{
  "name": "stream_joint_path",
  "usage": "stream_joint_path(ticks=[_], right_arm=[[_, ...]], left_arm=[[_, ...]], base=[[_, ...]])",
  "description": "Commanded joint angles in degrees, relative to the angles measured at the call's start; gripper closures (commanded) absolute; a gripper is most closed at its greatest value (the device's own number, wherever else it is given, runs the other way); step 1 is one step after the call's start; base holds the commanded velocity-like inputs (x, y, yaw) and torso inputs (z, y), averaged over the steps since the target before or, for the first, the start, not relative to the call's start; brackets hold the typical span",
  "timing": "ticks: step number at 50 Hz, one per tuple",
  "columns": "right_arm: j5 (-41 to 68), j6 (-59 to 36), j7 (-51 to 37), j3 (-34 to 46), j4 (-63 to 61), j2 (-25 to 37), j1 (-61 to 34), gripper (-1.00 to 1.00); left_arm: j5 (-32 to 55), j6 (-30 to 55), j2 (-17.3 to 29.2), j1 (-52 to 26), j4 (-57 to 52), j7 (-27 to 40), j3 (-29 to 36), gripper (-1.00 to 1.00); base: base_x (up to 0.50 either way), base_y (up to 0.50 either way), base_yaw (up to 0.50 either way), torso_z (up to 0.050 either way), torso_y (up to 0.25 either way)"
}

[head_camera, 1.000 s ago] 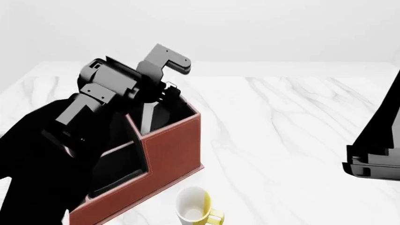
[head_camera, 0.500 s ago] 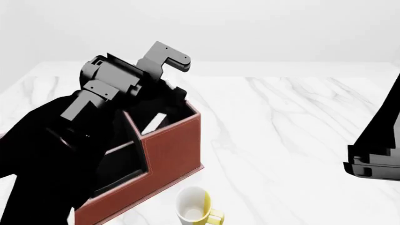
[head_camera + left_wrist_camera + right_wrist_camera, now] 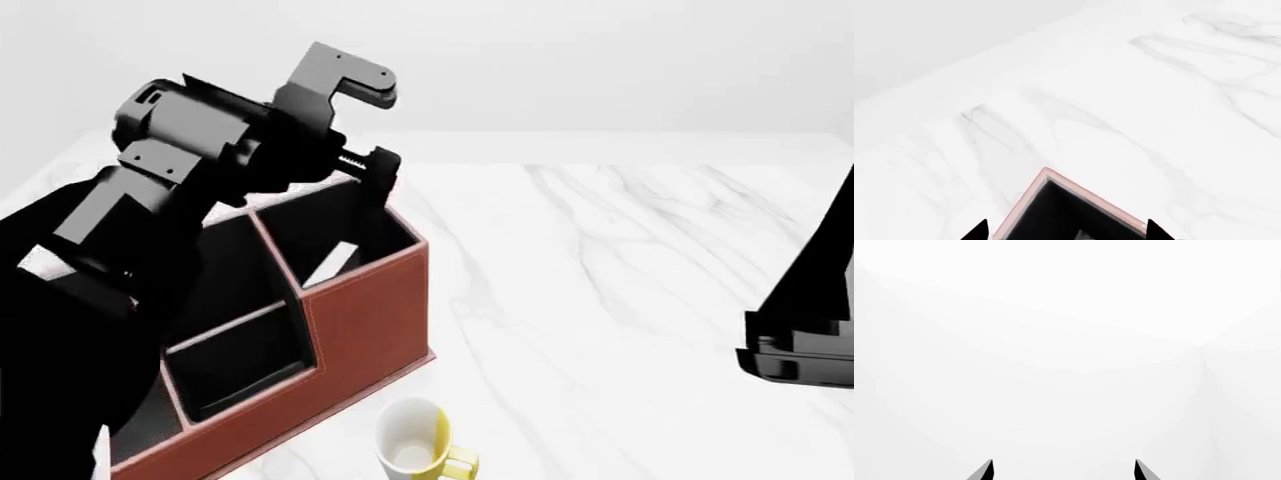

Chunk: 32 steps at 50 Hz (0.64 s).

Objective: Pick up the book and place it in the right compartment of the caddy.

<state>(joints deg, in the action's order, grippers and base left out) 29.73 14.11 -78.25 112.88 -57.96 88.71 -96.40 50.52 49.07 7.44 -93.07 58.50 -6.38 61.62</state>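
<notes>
Above the caddy point(image 3: 360, 310), the left gripper point(image 3: 378, 180) has risen clear of the right compartment point(image 3: 350, 245) since a second ago, its fingers apart and holding nothing. The book point(image 3: 330, 262) now stands inside that compartment, released, only its white page edge showing. Judged from this, placement appears complete and withdrawal is in hand. Its long axis runs upward, tilted, top leaning toward the far right wall. Right gripper point(image 3: 1062, 471): fingertips apart, empty, well away from the work.
</notes>
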Motion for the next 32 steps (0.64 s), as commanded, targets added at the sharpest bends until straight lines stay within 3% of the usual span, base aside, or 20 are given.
stream_joint_path(ticks=[1, 3, 10, 17, 23, 32], right_arm=[[1.7, -0.8, 0.8, -1.9, -1.3, 1.1, -1.5, -1.00], [4.7, -3.1, 2.2, -4.6, -2.0, 1.2, -4.2, -1.00], [14.4, -11.3, 7.7, -13.5, -2.0, 1.3, -12.9, -1.00], [32.2, -25.4, 16.2, -29.5, -2.0, 1.3, -28.2, -1.00], [45.2, -36.0, 21.5, -42.7, -2.0, 1.3, -37.4, -1.00], [61.9, -45.7, 23.5, -69.9, -2.0, 1.3, -37.6, -1.00]], left_arm=[[11.2, 7.7, 12.3, -1.2, -24.1, 11.3, -10.9, -1.00], [16.2, 9.4, 16.5, -1.8, -31.8, 16.1, -16.2, -1.00], [27.3, 12.1, 24.6, -2.5, -46.8, 25.9, -26.8, -1.00], [37.5, 12.1, 33.3, -5.6, -59.6, 35.9, -37.5, -1.00], [41.0, 8.3, 38.6, -5.2, -65.0, 39.1, -44.7, -1.00], [45.6, 1.6, 42.8, -4.6, -69.4, 40.9, -55.0, -1.00]], base=[[0.00, 0.00, 0.00, 0.000, 0.000], [0.00, 0.00, 0.00, 0.000, 0.005], [0.00, 0.00, 0.00, 0.000, 0.000], [0.00, 0.00, 0.00, 0.001, 0.000], [0.00, 0.00, 0.00, 0.000, 0.000], [0.00, 0.00, 0.00, 0.000, 0.000]])
